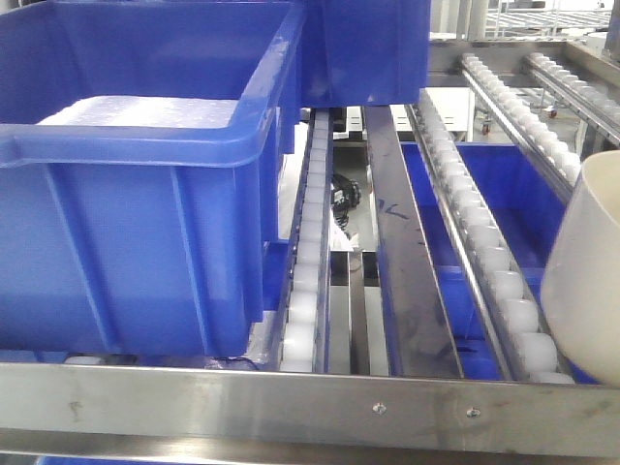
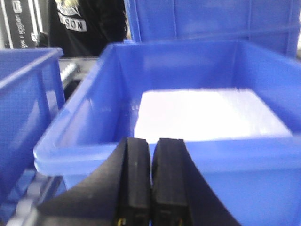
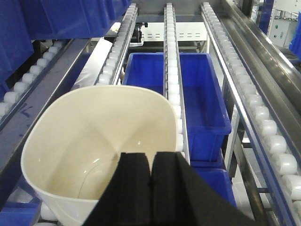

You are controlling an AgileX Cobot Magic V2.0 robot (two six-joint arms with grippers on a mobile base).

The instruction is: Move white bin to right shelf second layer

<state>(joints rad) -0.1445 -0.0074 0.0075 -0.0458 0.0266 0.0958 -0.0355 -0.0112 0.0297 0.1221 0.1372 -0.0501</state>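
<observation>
The white bin [image 3: 89, 141] is a cream tub, empty, tilted over the roller lanes [image 3: 171, 70] of the shelf level. In the front view it shows at the right edge [image 1: 586, 262], its base down by a roller lane [image 1: 484, 242] just behind the riveted steel front rail [image 1: 291, 407]. My right gripper [image 3: 150, 157] has its jaws pressed together at the bin's near rim, gripping the wall. I cannot tell whether the bin rests on the rollers. My left gripper [image 2: 151, 141] is shut and empty, just in front of a blue crate's rim [image 2: 94, 150].
A large blue crate [image 1: 126, 223] holding something white stands on the left lanes, with another blue crate [image 1: 368, 48] behind it. A lower blue crate [image 3: 202, 94] sits beneath the rollers. Steel guide rails [image 1: 402, 252] run between the lanes.
</observation>
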